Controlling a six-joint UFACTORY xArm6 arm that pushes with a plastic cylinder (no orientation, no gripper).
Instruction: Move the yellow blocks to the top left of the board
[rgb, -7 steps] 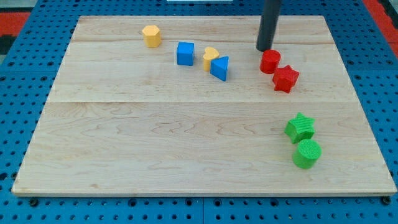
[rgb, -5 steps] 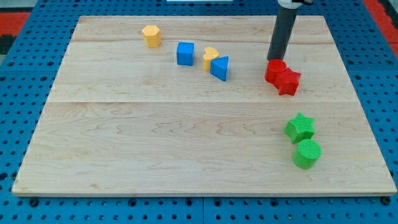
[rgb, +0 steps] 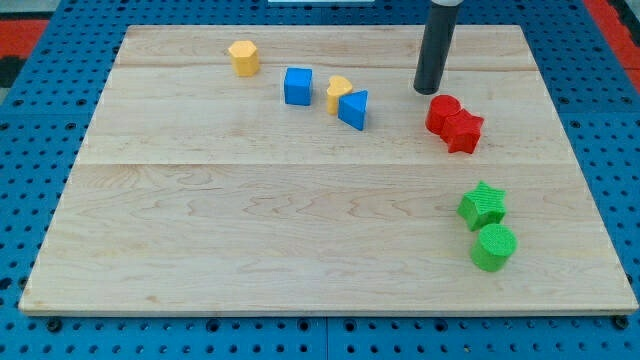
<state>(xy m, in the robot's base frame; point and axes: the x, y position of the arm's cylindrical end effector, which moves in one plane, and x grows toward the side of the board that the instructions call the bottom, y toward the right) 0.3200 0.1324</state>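
Observation:
A yellow hexagonal block (rgb: 243, 57) sits near the board's top left. A second yellow block (rgb: 338, 93), rounded like a heart, sits near the top middle, wedged between a blue cube (rgb: 298, 86) on its left and a blue triangular block (rgb: 353, 109) touching its right side. My tip (rgb: 427, 90) is to the right of these, just above and left of a red cylinder (rgb: 441, 113). It touches no block.
A red star (rgb: 463, 130) touches the red cylinder's lower right. A green star (rgb: 483, 205) and a green cylinder (rgb: 493, 247) sit together at the lower right. The wooden board (rgb: 250, 230) lies on a blue pegboard.
My tip pushed the red cylinder down-right against the red star, then drew back up and to the left. The yellow and blue blocks have not moved.

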